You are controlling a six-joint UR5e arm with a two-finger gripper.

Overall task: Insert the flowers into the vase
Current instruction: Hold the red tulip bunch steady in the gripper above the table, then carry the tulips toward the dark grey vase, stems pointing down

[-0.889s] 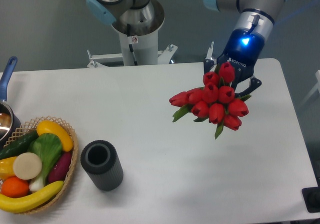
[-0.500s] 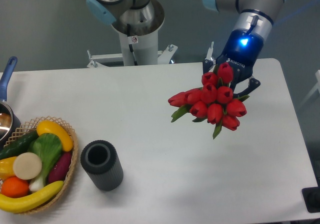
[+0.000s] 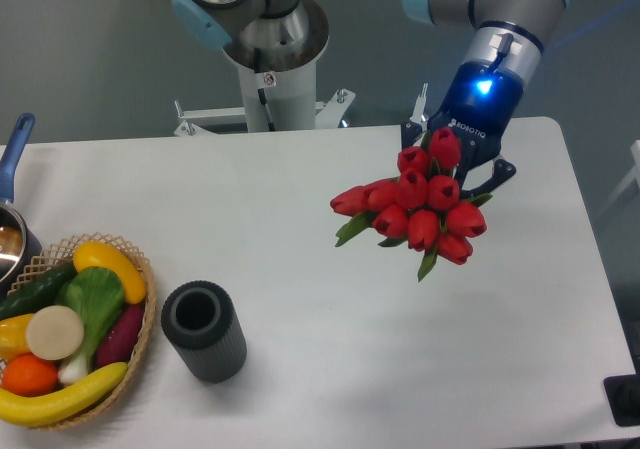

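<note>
A tight bunch of red tulip flowers with green leaves hangs in the air over the right half of the table. My gripper is shut on the bunch from behind, and the buds hide its fingertips and the stems. The vase, a dark grey ribbed cylinder with a round hole on top, stands upright near the table's front left, far from the flowers and gripper.
A woven basket of vegetables and fruit sits at the front left, just left of the vase. A pot with a blue handle shows at the left edge. My own arm's base stands behind the table.
The gripper with the flowers has shifted slightly left, toward the table's middle. The vase and basket have not moved.
</note>
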